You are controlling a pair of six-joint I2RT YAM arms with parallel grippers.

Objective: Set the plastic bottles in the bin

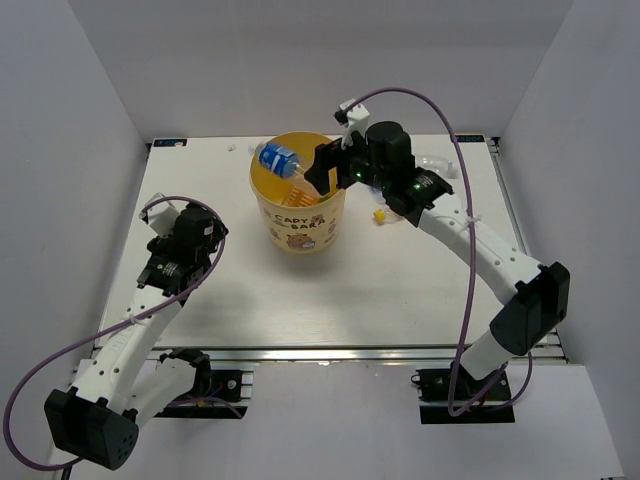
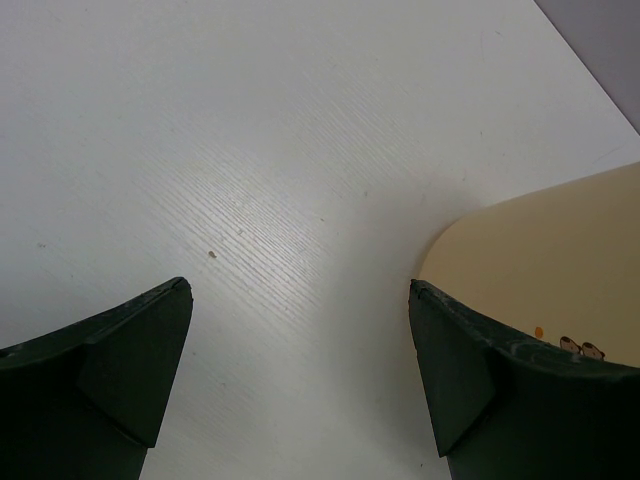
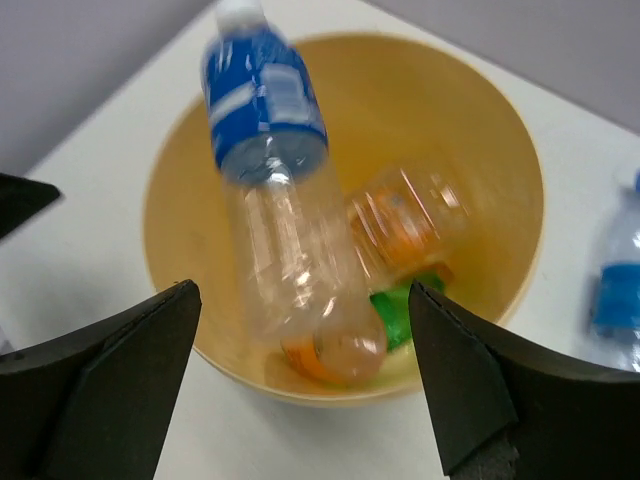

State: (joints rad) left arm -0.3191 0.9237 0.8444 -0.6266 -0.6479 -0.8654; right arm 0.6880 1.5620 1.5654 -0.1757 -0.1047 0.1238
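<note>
Blue-labelled bottle (image 3: 265, 110) tilted in yellow bin (image 3: 485, 130), just ahead of right gripper (image 3: 302, 290), spread wide; left gripper (image 2: 300, 285) spread, beside bin.

Left pincer (image 2: 300, 290), jaws wide apart, hangs low at nine o'clock; right pincer (image 1: 323, 170), jaws likewise spread, reaches toward twelve o'clock.

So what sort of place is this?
Probably a robot lab test cell: plain white walls around a white table, two cabled arms bolted at its edge, a round yellow cartoon-print plastic bucket.
</note>
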